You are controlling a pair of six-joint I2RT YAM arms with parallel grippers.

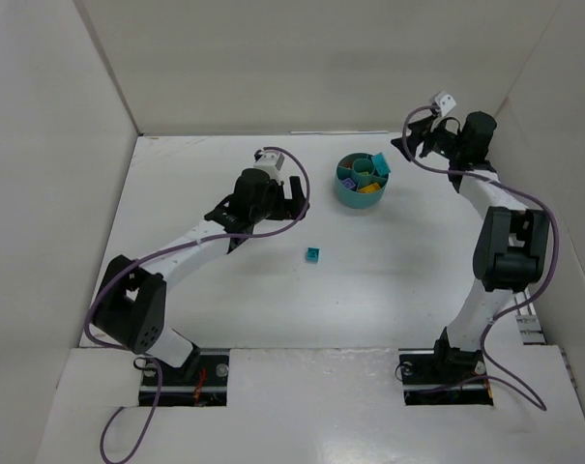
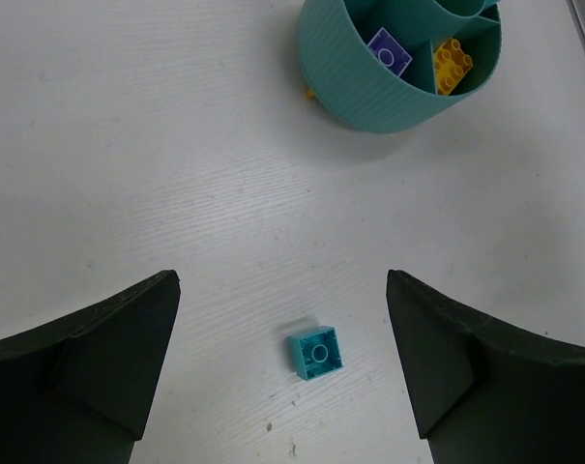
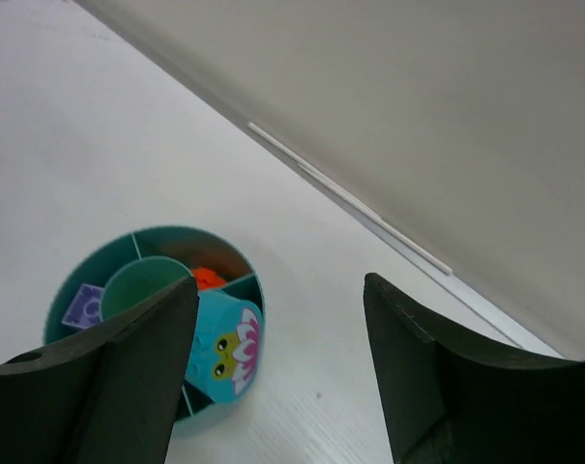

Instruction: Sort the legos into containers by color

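Legos lie in two places. Reading from the left, you meet the left gripper (image 2: 282, 280) first, hanging over the white table (image 2: 128, 145) with its fingers spread wide and nothing between them. One loose teal brick (image 2: 316, 354) sits on the table, its hollow underside facing up; in the left wrist view it lies between the two fingers, touching neither. Further right stands the round teal tub (image 2: 360, 82), well apart from that brick. Inside it you can see a purple brick (image 2: 390, 52) in one wedge and a yellow brick (image 2: 451, 66) in the wedge beside it. The right wrist view adds an orange-red piece (image 3: 208, 278) in another wedge and a teal piece printed with a face and pink petals (image 3: 224, 353) standing up at the rim nearest that camera. Right of the tub, toward the back wall (image 3: 418, 97), the right gripper (image 3: 280, 282) hovers with its fingers apart too, holding nothing.
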